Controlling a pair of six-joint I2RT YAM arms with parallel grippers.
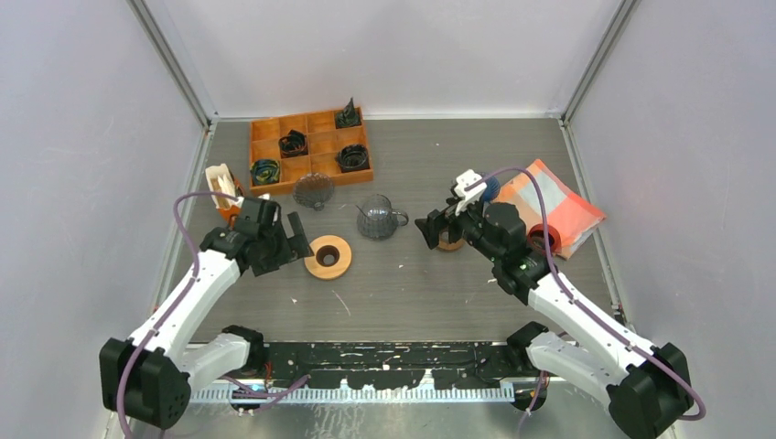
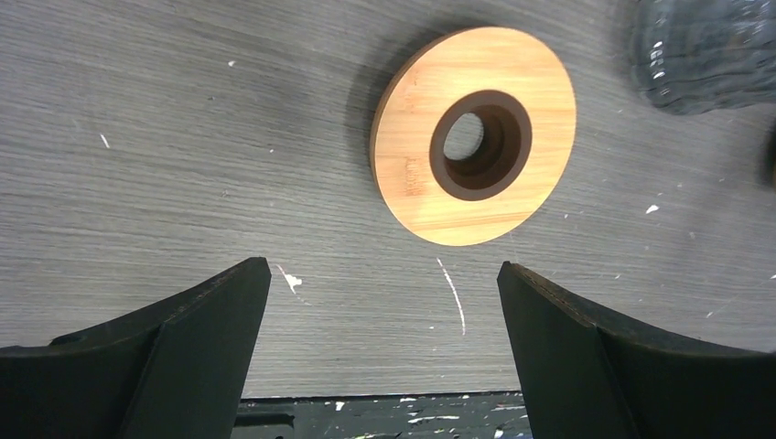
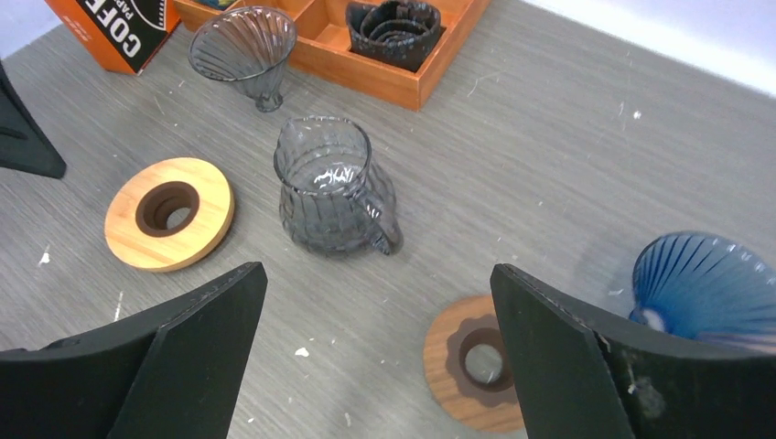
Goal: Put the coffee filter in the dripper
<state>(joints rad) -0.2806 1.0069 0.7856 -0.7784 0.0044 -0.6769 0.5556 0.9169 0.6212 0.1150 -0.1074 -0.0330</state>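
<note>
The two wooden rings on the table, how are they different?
The light ring is pale yellow; the dark ring is browner. The light ring's hole is smooth and round; the dark ring's has a wavy edge. The light ring lies left of the glass jug, the dark ring right of it. Both are round wood, lying flat on the table.

orange box [image 3: 108, 29], white capitals "COFF" on its black panel, cut off, smaller line below unreadable
</note>
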